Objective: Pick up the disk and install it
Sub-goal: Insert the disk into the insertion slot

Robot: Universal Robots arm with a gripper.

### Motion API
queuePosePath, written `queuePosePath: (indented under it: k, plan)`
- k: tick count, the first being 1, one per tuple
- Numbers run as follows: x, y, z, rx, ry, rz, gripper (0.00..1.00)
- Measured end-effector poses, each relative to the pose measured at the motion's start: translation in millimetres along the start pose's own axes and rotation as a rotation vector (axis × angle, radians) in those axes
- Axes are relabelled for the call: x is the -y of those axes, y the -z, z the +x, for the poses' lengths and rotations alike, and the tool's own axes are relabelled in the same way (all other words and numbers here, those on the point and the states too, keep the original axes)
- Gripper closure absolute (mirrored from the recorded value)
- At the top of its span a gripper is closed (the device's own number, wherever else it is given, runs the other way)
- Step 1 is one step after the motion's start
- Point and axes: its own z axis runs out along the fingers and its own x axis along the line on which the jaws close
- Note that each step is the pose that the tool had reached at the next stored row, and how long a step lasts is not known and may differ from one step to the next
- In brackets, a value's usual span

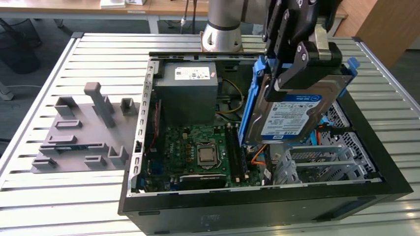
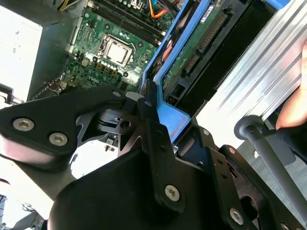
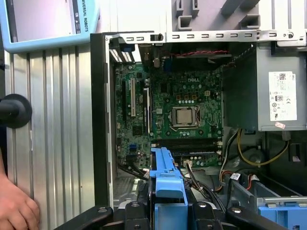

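Black steel computer case (image 1: 262, 206) lies open on a slatted metal table (image 1: 78, 196) in the exterior view. Inside it are a grey power supply (image 1: 187, 93) at the end nearest the arm's base, a green motherboard (image 1: 196, 152) beside it, and a metal drive cage (image 1: 321, 162) toward the exterior view's right. The gripper (image 1: 303, 64) has its fingers closed on the disk (image 1: 288, 113). The disk hangs tilted with its label outward, its lower end dipping into the case between motherboard and drive cage. I cannot tell whether it touches anything there. A blue frame (image 1: 251, 98) runs along its edges. A grey plastic fixture (image 1: 85, 132) stands on the table outside the case, to the exterior view's left.

In the second wrist view the gripper (image 2: 153, 120) clamps the blue frame (image 2: 170, 115). The green motherboard lies below the frame.

In the first wrist view the gripper (image 3: 168, 213) holds the blue frame (image 3: 168, 184) over the open case (image 3: 98, 120). The motherboard (image 3: 177, 110) and power supply (image 3: 276, 91) lie inside the case. A person's hand (image 3: 17, 206) rests on the table (image 3: 57, 120) beside the case, and a tablet (image 3: 48, 40) with a pale blue rim lies further along.
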Motion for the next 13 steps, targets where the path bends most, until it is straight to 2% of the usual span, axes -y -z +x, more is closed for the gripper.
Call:
queuePosePath:
  k: [5, 10, 13]
  plan:
    - [4.7, -2.4, 0.5, -0.0014, 0.000, 0.0010, 0.64]
    - [7.6, -4.3, 5.5, -0.0020, 0.000, 0.0017, 0.64]
    - [11.6, -5.5, 7.8, -0.0026, 0.000, 0.0017, 0.64]
